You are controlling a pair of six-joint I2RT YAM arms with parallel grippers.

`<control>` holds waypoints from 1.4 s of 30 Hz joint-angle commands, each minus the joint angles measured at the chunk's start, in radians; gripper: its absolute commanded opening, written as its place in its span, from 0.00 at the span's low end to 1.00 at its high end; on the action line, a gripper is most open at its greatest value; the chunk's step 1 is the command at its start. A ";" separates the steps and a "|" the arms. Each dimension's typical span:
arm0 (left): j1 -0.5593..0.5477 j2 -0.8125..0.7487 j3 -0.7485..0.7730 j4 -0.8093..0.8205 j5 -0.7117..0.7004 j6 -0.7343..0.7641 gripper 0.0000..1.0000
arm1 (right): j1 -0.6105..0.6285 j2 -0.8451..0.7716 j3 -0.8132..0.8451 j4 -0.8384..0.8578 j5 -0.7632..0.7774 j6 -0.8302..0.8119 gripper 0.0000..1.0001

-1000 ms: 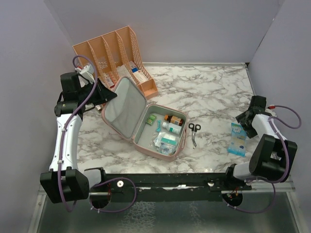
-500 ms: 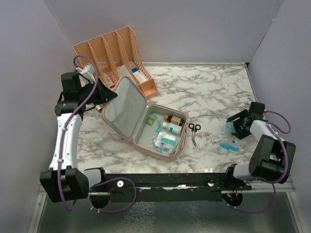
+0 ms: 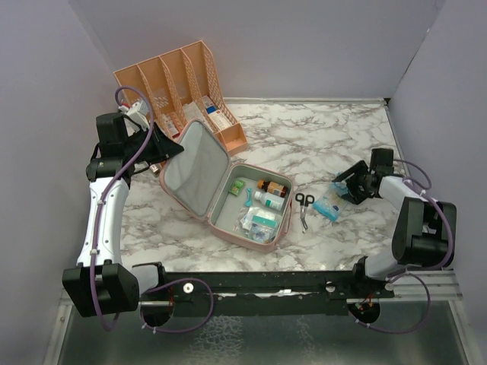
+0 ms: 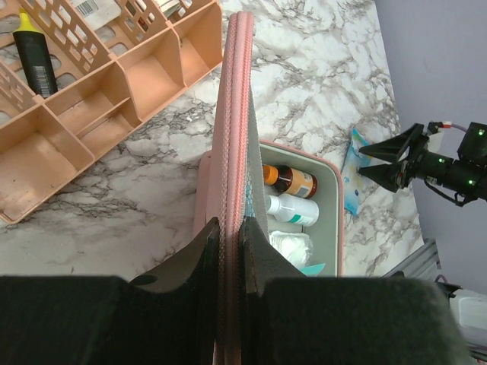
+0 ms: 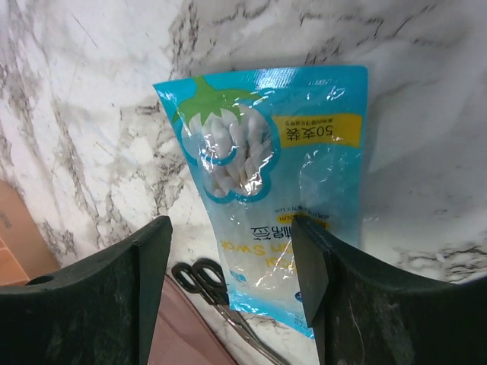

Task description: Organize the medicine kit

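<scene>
The left fingers clench the raised lid of the flat pink zip case. Right of it, the right fingers spread astride a blue plastic cotton-swab packet.

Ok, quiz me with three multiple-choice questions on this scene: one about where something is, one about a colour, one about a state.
1. Where do the scissors lie?
A) in a drawer
B) on the table, between case and packet
C) on the floor

2. What colour is the packet?
A) blue
B) red
C) black

3. How is the lid?
A) zipped shut
B) stood open, clamped by the left gripper
C) lying detached

Answers:
1 B: they rest on the table just right of the case.
2 A: its wrapper shows blue in the right wrist view.
3 B: the gripper pinches its edge.
</scene>
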 commanded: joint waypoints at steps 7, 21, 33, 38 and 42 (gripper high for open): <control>-0.016 0.000 -0.007 0.004 -0.007 0.016 0.00 | 0.001 -0.150 0.010 -0.137 0.309 -0.143 0.64; -0.020 -0.008 -0.020 0.005 -0.010 0.016 0.00 | 0.001 -0.053 -0.019 -0.082 0.244 -0.212 0.47; -0.020 -0.007 -0.015 0.006 -0.009 0.013 0.00 | 0.005 0.070 0.000 -0.046 0.155 -0.278 0.21; -0.020 -0.009 -0.019 0.007 -0.012 0.014 0.00 | 0.013 0.056 0.008 -0.038 0.160 -0.284 0.01; -0.020 -0.005 -0.020 0.007 -0.013 0.012 0.00 | 0.035 -0.010 0.030 -0.036 0.171 -0.285 0.01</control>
